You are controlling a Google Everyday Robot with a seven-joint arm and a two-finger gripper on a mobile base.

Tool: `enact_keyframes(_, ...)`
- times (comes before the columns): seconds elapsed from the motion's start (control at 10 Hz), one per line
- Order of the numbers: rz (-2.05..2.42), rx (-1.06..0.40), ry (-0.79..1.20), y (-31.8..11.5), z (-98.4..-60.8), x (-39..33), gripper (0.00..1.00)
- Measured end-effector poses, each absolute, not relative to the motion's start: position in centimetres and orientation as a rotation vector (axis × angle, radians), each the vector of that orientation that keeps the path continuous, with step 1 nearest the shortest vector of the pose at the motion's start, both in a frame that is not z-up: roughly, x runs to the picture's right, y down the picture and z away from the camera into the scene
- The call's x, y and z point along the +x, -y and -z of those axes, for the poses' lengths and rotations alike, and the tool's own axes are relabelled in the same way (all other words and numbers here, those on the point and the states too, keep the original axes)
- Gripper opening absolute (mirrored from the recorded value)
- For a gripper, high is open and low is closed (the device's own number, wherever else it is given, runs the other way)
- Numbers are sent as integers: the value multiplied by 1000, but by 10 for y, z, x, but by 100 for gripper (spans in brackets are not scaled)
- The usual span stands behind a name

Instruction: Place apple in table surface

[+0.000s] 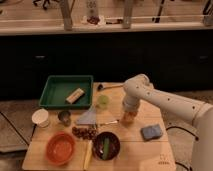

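Gripper (pixel 128 113) points straight down over the table surface (pixel 142 156), right of centre, w/ the white arm coming in from the right edge. Apple (pixel 128 119) is directly under the gripper tip, touching or partly inside it; only its lower orange-yellow part shows. Can't tell whether the gripper is open, closed or gripping the apple, as arm and wrist block the view. Apple looks down at tabletop level, but can't tell if it actually rests on the wood.

Nearby things:
- Small green cup (pixel 102 101) is just left of the apple, toward the far edge.
- Blue sponge (pixel 151 131) is near the right edge, a bit closer to the front than the apple.
- Green tray (pixel 51 92) is at the far-left corner, w/ a tan block (pixel 75 95) inside.
- Grey cloth (pixel 89 117) is mid-table, left of the apple.
- Orange-red bowl (pixel 61 148) is at the front-left corner.
- Dark bowl (pixel 106 145) is at the front edge, centre, well apart from the apple.
- White cup (pixel 41 117) is at the left edge.
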State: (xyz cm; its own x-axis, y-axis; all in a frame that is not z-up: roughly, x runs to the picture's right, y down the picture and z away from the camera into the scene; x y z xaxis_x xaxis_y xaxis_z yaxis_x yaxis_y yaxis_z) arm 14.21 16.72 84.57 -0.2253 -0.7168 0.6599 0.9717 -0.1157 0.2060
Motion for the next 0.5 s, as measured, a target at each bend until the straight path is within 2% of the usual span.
enact_keyframes(0.2,1672,-486,727,-168,-847,142,78)
enact_keyframes(0.5,1669,-490,730,-169,-848,143,80)
